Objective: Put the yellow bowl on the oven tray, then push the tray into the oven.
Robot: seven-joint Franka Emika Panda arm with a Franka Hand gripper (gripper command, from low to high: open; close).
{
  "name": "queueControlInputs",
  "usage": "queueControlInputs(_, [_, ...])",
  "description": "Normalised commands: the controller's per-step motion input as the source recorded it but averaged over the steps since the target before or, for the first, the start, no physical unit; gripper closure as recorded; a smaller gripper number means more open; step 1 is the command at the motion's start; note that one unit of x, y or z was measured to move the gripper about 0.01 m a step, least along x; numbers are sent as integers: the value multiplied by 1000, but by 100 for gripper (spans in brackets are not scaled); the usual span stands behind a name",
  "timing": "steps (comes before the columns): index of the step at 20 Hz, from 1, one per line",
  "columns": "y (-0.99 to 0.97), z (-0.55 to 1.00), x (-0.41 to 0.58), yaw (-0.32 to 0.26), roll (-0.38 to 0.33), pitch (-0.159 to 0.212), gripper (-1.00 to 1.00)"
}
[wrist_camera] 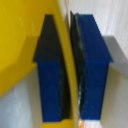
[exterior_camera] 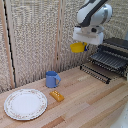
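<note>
My grabber (exterior_camera: 83,46) hangs in the air at the exterior view's upper right, shut on the rim of the yellow dish (exterior_camera: 77,47), which is lifted well above the table. In the wrist view the dark-blue fingers (wrist_camera: 94,65) clamp the dish's thin yellow wall (wrist_camera: 64,60) between them, and the bowl (wrist_camera: 17,35) fills one side. The baking sheet (exterior_camera: 107,59), a dark grid tray, sticks out of the oven (exterior_camera: 116,50) at the exterior view's right edge. The dish hangs just to the left of the tray and above it.
A blue mug (exterior_camera: 51,79) stands on the wooden table (exterior_camera: 85,100). Beside it lies a small orange-yellow block (exterior_camera: 57,95). A large white patterned plate (exterior_camera: 25,104) sits at the exterior view's lower left. A pale curtain backs the scene.
</note>
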Motion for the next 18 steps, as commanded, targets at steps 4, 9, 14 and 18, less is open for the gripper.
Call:
queueControlInputs(4, [-774, 384, 59, -147, 4, -3, 100])
queueControlInputs(9, [-823, 220, 38, -125, 12, -23, 100])
queueControlInputs(14, [-826, 43, 5, -112, 39, -44, 100])
queueControlInputs(18, [-785, -16, 0, -124, 51, -32, 100])
